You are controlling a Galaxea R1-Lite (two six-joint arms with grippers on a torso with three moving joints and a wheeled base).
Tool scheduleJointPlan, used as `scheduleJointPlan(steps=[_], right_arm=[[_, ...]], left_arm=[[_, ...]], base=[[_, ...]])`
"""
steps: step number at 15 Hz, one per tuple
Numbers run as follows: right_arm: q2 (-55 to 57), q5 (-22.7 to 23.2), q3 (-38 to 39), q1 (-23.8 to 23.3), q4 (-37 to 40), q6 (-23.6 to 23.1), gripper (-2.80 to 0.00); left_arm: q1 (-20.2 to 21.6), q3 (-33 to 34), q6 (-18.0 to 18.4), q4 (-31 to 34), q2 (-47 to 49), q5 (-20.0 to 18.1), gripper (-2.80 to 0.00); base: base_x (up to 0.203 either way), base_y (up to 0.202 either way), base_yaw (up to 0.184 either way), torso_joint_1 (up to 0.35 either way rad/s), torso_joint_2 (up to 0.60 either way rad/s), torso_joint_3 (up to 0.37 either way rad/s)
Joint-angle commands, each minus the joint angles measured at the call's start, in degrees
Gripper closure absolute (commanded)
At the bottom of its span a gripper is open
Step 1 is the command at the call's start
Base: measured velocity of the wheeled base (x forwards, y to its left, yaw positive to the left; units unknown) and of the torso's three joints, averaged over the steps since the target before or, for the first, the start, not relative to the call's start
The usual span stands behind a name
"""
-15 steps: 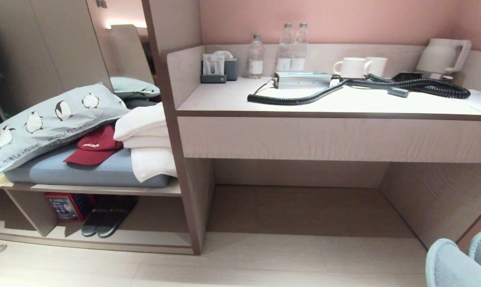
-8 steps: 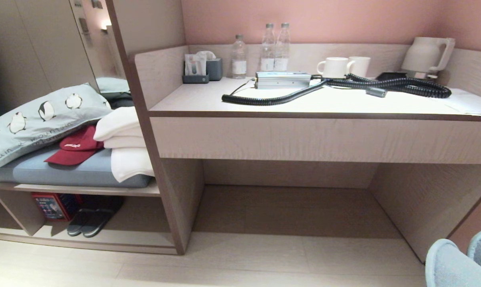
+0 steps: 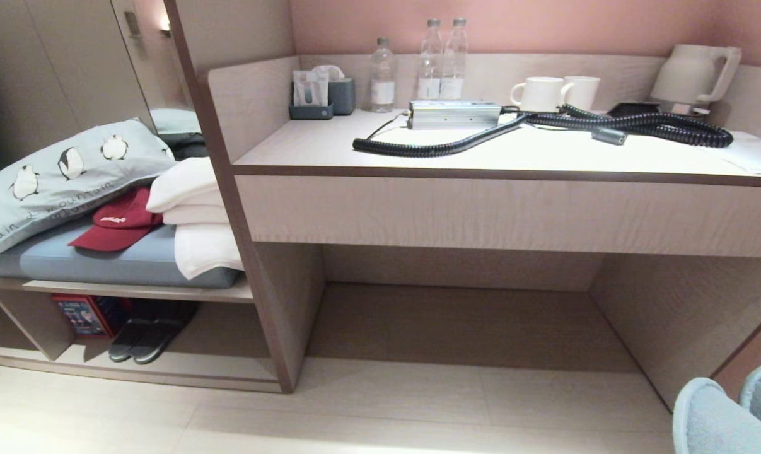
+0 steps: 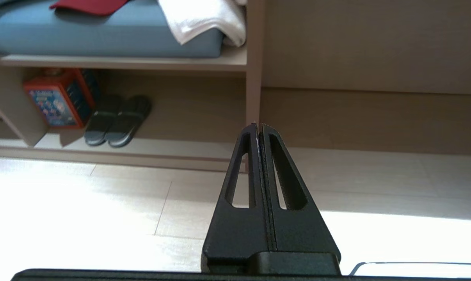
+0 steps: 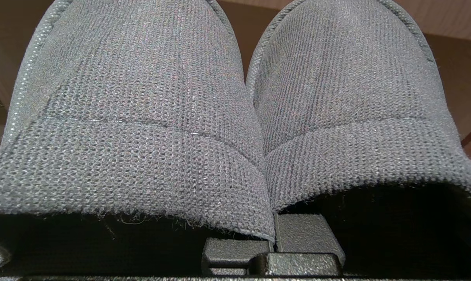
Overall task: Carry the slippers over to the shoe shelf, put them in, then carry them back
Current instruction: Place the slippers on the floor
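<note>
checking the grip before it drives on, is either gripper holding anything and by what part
The right gripper holds the slippers together, pinched at their touching inner edges by the openings. The left gripper is shut on nothing.

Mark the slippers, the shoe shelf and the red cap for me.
slippers (image 5: 141,117): right wrist view, knit upper of one slipper.
shoe shelf (image 3: 216,366): head view, bare base board beside the dark pair.
red cap (image 3: 118,227): head view, crown, on the blue cushion.
</note>
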Motion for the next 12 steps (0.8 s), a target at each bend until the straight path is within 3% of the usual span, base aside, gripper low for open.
scheduleJointPlan(steps=[1,12], right_arm=[[-0.01,-0.04,0.09,-0.02,0.0,-0.04,0.0],[-0.01,0.05,0.09,-0.02,0.0,-0.13,0.0]], left_arm=[[0.0,0.09,-0.16,-0.01,0.07,0.04,0.0],[0.06,0.09,-0.07,-0.01,0.07,0.01,0.0]], base=[[0.0,0.0,0.0,0.002,0.0,-0.198],[0.0,0.0,0.0,0.005,0.0,-0.198]])
